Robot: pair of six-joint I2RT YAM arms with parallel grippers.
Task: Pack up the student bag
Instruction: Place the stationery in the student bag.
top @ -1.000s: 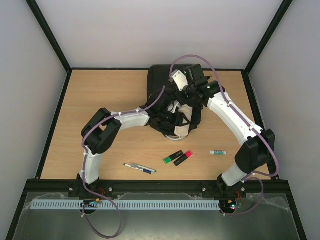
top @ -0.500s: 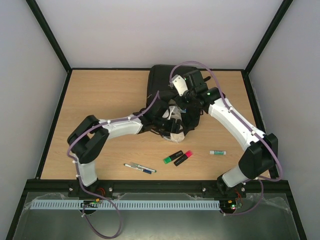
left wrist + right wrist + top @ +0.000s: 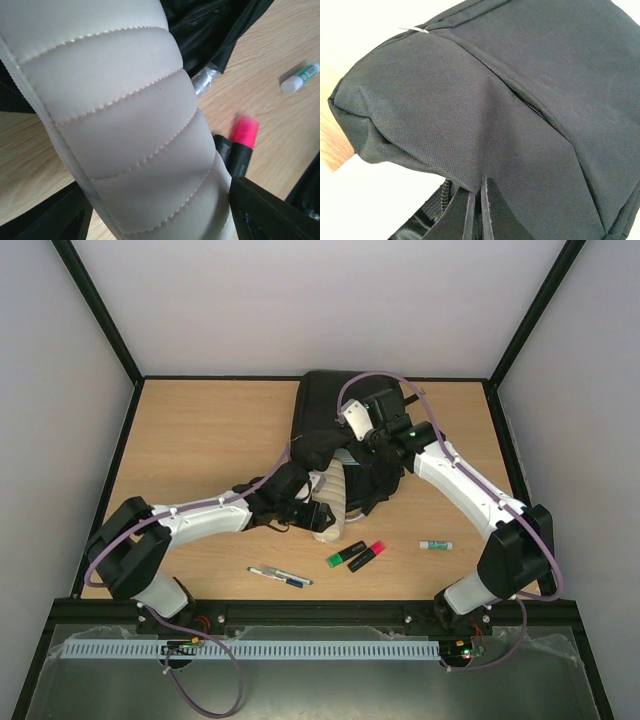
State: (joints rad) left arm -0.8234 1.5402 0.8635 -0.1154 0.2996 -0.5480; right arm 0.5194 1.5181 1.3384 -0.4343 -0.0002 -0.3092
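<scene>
— Looking down from above, where is the bag (image 3: 330, 410) sitting?

— It is lying at twelve o'clock on the worktop (image 3: 200, 440), against the far edge, with its open end facing six o'clock.

— What is the right claw (image 3: 476, 207) doing?

— It is pinching a fold of the bag's black cloth. Its fingers are nearly touching, with the fabric nipped between them, and it seems to be lifting the flap to keep the mouth open.

— And the left claw (image 3: 156, 210)?

— It is gripping a cream quilted pouch (image 3: 330, 498), with one finger on each side of it. The pouch is hanging at the bag's seven o'clock corner. One end is touching the opening and most of it is outside.

— So nothing is packed?

— I am seeing nothing inside, though the arms and the flap are hiding the interior. By my reading, the pouch is only going in now.

— What is waiting?

— A green marker (image 3: 346, 554) and a pink marker (image 3: 367, 556) are lying side by side at the bag's six o'clock. Two pens are lying toward seven o'clock, and a small white-and-green tube (image 3: 435, 545) toward five. All five are lying loose on the worktop, so most of the packing is left to do.
</scene>
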